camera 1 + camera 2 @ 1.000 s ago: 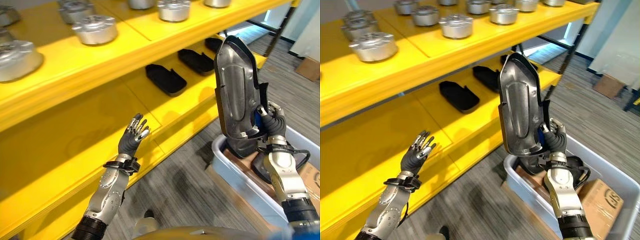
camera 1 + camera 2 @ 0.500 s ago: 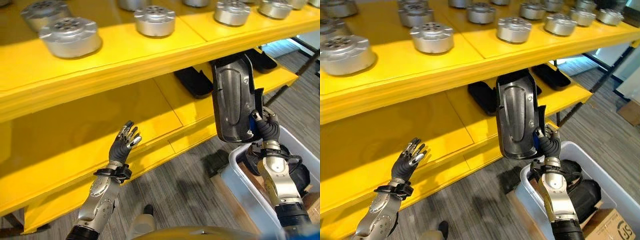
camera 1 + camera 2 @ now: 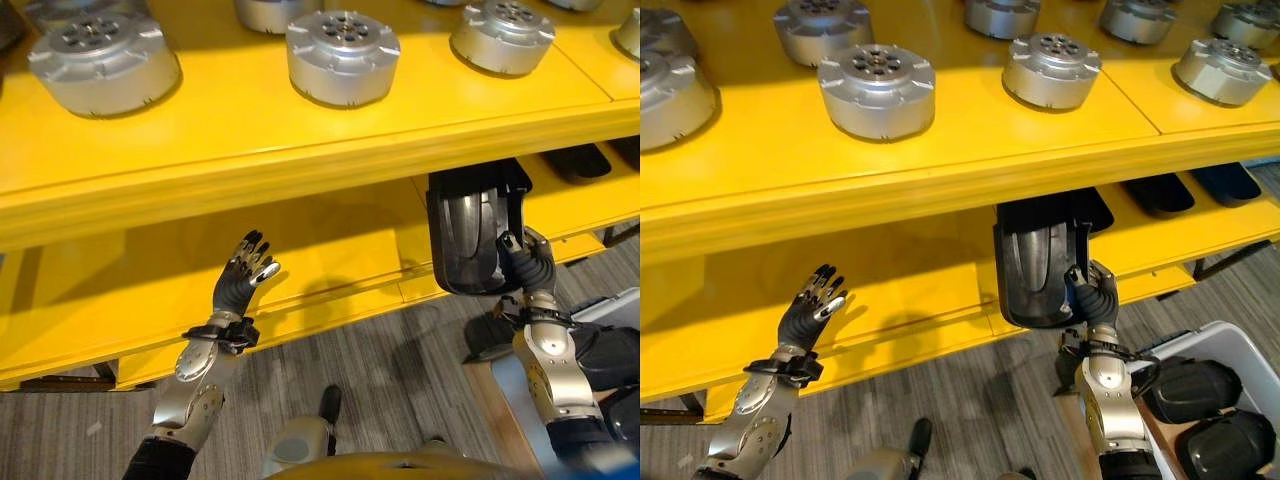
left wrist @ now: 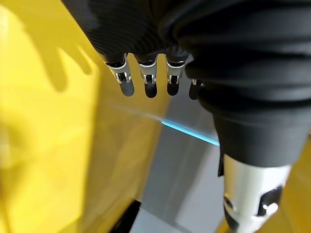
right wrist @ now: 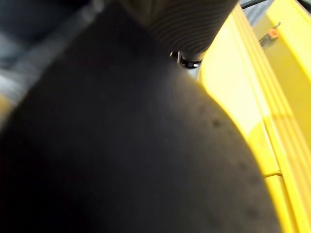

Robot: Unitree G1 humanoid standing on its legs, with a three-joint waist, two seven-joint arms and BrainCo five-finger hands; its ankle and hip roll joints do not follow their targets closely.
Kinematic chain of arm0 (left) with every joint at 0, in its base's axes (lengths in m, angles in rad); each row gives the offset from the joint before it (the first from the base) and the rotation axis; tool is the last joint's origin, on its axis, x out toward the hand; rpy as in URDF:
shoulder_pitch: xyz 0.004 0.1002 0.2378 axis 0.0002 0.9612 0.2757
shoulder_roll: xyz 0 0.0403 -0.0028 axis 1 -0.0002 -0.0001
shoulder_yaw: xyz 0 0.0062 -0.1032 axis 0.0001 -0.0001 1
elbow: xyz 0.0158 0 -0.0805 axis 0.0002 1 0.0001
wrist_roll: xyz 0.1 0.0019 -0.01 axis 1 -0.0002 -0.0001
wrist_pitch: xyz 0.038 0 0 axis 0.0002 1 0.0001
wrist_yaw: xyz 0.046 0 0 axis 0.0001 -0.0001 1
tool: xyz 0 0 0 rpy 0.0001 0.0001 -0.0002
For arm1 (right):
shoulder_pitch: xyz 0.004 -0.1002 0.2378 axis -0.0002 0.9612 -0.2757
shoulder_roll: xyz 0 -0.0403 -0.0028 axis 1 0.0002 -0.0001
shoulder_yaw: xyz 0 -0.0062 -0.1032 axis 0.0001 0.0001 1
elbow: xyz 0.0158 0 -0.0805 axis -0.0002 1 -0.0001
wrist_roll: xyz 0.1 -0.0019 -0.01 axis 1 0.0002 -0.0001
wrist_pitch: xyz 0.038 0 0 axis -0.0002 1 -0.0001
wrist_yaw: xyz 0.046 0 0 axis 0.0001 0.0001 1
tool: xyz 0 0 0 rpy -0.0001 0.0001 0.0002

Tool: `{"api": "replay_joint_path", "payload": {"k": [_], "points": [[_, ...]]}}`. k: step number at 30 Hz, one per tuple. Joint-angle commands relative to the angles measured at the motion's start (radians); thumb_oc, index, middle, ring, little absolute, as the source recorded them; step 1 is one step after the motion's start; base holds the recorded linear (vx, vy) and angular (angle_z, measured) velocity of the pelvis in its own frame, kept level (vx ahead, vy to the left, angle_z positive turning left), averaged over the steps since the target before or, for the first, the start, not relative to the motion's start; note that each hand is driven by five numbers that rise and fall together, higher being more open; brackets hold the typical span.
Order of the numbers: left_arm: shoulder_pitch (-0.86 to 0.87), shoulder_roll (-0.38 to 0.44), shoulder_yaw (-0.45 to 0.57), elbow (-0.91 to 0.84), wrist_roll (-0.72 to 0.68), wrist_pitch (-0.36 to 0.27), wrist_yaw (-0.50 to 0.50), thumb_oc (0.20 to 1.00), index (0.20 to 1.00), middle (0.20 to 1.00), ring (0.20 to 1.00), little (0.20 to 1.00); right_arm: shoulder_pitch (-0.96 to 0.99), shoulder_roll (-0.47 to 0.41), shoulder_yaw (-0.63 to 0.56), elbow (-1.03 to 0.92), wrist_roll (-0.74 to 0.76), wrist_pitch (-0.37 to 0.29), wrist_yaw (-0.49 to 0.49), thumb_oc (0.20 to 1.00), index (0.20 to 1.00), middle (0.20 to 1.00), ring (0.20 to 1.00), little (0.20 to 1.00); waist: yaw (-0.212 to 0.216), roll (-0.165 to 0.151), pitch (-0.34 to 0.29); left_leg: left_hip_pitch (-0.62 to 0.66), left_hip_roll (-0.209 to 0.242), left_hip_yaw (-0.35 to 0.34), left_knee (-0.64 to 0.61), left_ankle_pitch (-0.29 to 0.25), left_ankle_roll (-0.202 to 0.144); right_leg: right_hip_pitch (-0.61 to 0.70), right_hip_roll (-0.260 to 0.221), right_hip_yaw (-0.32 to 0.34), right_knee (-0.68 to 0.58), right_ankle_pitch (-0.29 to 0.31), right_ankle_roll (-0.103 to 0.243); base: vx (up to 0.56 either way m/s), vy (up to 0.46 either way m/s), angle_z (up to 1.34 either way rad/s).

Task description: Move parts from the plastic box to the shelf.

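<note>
My right hand (image 3: 530, 268) is shut on the lower edge of a long dark shell-shaped part (image 3: 468, 236), held upright with its top tucked under the upper yellow shelf (image 3: 300, 150), over the lower shelf (image 3: 330, 250). The same part (image 3: 1040, 262) fills the right wrist view (image 5: 121, 145). My left hand (image 3: 243, 280) is raised open in front of the lower shelf, holding nothing, its fingers (image 4: 146, 80) straight. The plastic box (image 3: 1230, 350) sits at the lower right with more dark parts (image 3: 1195, 385) inside.
Several round silver metal parts (image 3: 343, 55) stand on the upper shelf. More dark shell parts (image 3: 1160, 192) lie on the lower shelf to the right. Grey striped floor (image 3: 380, 370) lies below the shelf front.
The camera has swung so the shelf looks level. My right hand has carried the dark part forward until its top is under the upper shelf. The left hand stays raised and open.
</note>
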Motion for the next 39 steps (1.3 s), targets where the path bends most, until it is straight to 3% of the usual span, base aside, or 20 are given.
{"api": "replay_joint_path", "payload": {"k": [1, 4, 7, 15, 27, 30, 32, 34, 38, 39], "points": [[0.008, 0.006, 0.028, -0.061, 0.030, -0.041, -0.010, 1.000, 1.000, 1.000, 1.000, 1.000, -0.103, -0.055, -0.048, -0.018, 0.031, -0.081, -0.001, 0.200, 0.200, 0.200, 0.200, 0.200, 0.027, -0.036, -0.050, 0.001, 0.083, 0.058, 0.031, -0.075, -0.091, -0.025, -0.074, -0.101, -0.017, 0.111, 0.051, 0.02, -0.187, 0.18], [0.001, -0.005, 0.009, -0.048, 0.024, -0.035, -0.020, 1.000, 1.000, 1.000, 1.000, 1.000, -0.076, -0.060, -0.057, -0.015, 0.041, -0.080, 0.009, 0.200, 0.200, 0.200, 0.200, 0.200, 0.018, -0.051, -0.054, 0.000, 0.096, 0.027, 0.049, -0.081, -0.112, 0.016, -0.049, -0.102, -0.019, 0.044, 0.043, 0.07, -0.187, 0.64], [0.047, -0.015, 0.001, -0.065, -0.004, -0.018, -0.038, 1.000, 1.000, 1.000, 1.000, 1.000, -0.028, -0.079, -0.085, -0.026, 0.059, -0.091, 0.029, 0.200, 0.200, 0.200, 0.200, 0.200, 0.015, -0.050, -0.079, 0.012, 0.159, 0.004, 0.028, -0.063, -0.151, 0.061, -0.019, -0.181, -0.021, -0.014, 0.022, 0.08, -0.309, 0.84], [0.072, -0.009, -0.019, -0.064, -0.021, -0.010, -0.052, 1.000, 1.000, 1.000, 1.000, 1.000, -0.053, -0.097, -0.028, -0.010, 0.047, -0.085, 0.057, 0.200, 0.200, 0.200, 0.200, 0.200, 0.025, -0.038, -0.079, 0.037, 0.192, 0.012, -0.001, -0.049, -0.161, 0.073, -0.006, -0.208, -0.003, -0.040, 0.013, 0.02, -0.061, -0.05], [0.078, 0.006, -0.050, -0.064, -0.033, -0.005, -0.052, 1.000, 1.000, 1.000, 1.000, 1.000, -0.304, -0.052, 0.186, 0.075, 0.030, -0.061, 0.068, 0.200, 0.200, 0.200, 0.200, 0.200, 0.096, -0.029, -0.077, 0.034, 0.176, -0.012, 0.023, -0.057, -0.156, 0.106, -0.026, -0.256, 0.025, -0.055, 0.014, 0.01, 0.004, 0.11], [0.096, 0.017, -0.050, -0.063, -0.045, 0.002, -0.044, 1.000, 1.000, 1.000, 1.000, 1.000, -0.407, 0.010, 0.251, 0.160, 0.083, -0.047, 0.056, 0.200, 0.200, 0.200, 0.200, 0.200, 0.156, -0.039, -0.069, 0.009, 0.158, -0.041, 0.069, -0.070, -0.154, 0.124, -0.037, -0.291, 0.035, -0.064, 0.010, -0.01, 0.008, 0.34], [0.099, 0.026, -0.048, -0.067, -0.050, 0.003, -0.035, 1.000, 1.000, 1.000, 1.000, 1.000, -0.446, 0.024, 0.262, 0.197, 0.096, -0.043, 0.047, 0.200, 0.200, 0.200, 0.200, 0.200, 0.173, -0.043, -0.057, -0.017, 0.150, -0.053, 0.106, -0.079, -0.155, 0.120, -0.041, -0.300, 0.049, -0.072, 0.008, -0.08, -0.014, 0.45], [0.095, 0.058, -0.060, -0.071, -0.068, 0.001, -0.021, 1.000, 1.000, 1.000, 1.000, 1.000, -0.585, 0.063, 0.299, 0.315, 0.128, -0.036, 0.005, 0.200, 0.200, 0.200, 0.200, 0.200, 0.222, -0.037, 0.013, -0.098, 0.126, -0.079, 0.233, -0.109, -0.154, 0.082, -0.051, -0.306, 0.127, -0.098, -0.004, -0.21, 0.001, 0.32], [0.058, 0.077, -0.084, -0.071, -0.080, -0.003, -0.004, 1.000, 1.000, 1.000, 1.000, 1.000, -0.726, 0.050, 0.309, 0.449, 0.135, -0.022, -0.030, 0.200, 0.200, 0.200, 0.200, 0.200, 0.235, -0.010, 0.069, -0.189, 0.111, -0.096, 0.340, -0.136, -0.153, 0.003, -0.065, -0.288, 0.232, -0.132, -0.009, -0.20, 0.084, 0.23], [0.042, 0.083, -0.093, -0.075, -0.079, -0.008, -0.001, 1.000, 1.000, 1.000, 1.000, 1.000, -0.785, 0.014, 0.331, 0.500, 0.077, -0.005, -0.042, 0.200, 0.200, 0.200, 0.200, 0.200, 0.238, -0.002, 0.088, -0.225, 0.106, -0.098, 0.384, -0.147, -0.151, -0.033, -0.070, -0.278, 0.279, -0.149, -0.012, -0.19, 0.092, 0.10]]}}
